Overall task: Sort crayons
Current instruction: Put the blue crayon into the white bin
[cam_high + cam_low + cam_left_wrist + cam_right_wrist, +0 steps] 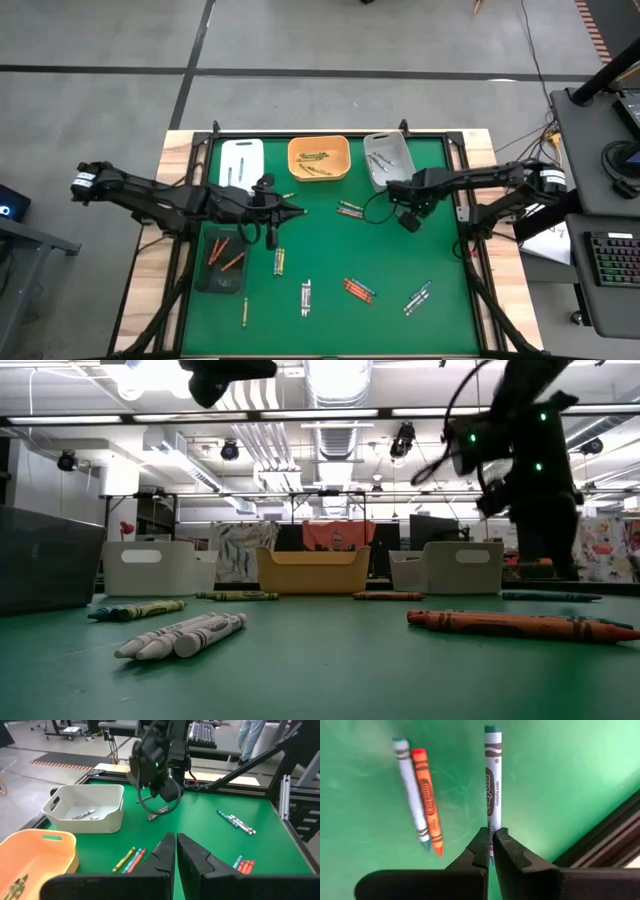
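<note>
Right gripper [491, 842]: clamped on thin white-wrapped teal crayon [493, 785] (end only); lift straight, slowly.
Left gripper [175, 851]: closed, empty.

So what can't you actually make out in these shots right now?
- Gripped end of the blue-tipped crayon: right wrist view, hidden between the shut right gripper fingers.
- Dark tray contents: high view, partly covered by the left arm.
- Grey bin contents: low view, hidden by its own wall.
- Left gripper: shut, holding nothing visible.
</note>
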You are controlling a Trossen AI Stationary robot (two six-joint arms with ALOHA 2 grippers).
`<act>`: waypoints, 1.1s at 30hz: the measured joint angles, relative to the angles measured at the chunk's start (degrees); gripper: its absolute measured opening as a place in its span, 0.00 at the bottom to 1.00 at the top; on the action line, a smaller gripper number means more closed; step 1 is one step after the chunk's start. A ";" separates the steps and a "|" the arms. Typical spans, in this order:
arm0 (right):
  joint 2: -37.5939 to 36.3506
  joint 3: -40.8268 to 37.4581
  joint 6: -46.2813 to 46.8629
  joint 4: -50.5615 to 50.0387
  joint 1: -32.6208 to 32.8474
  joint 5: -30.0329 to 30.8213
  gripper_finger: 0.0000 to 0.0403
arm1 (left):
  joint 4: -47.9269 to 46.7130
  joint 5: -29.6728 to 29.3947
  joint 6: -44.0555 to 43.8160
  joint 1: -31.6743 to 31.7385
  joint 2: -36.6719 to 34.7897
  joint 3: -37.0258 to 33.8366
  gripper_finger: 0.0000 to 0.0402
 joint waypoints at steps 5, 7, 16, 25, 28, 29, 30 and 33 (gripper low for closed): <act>-5.50 3.89 -0.94 0.78 0.12 -0.38 0.02 | 7.04 0.03 3.24 -0.15 3.76 -0.31 0.00; -8.22 3.99 -1.16 4.11 0.56 -0.44 0.02 | 10.45 0.19 3.67 -0.16 5.04 -1.11 0.00; -17.37 -3.33 -9.42 45.74 4.48 -2.07 0.02 | 36.29 4.99 3.95 -0.25 6.60 -11.61 0.00; -5.86 -8.65 -17.47 97.99 8.09 -13.10 0.02 | 60.36 4.98 4.66 -0.04 6.56 -21.15 0.00; -0.51 -8.64 -18.47 107.86 8.63 -13.53 0.02 | 60.44 4.98 4.76 0.10 6.53 -21.57 0.00; 1.03 -8.40 -18.50 109.50 8.63 -13.55 0.02 | 60.41 4.98 4.75 0.14 6.53 -21.57 0.00; 2.44 -7.89 -18.63 110.76 8.60 -13.53 0.02 | 60.47 4.98 4.72 0.16 6.53 -21.56 0.01; 6.04 -6.01 -20.11 111.58 8.66 -13.56 0.02 | 60.40 4.98 4.24 0.26 6.53 -21.57 0.07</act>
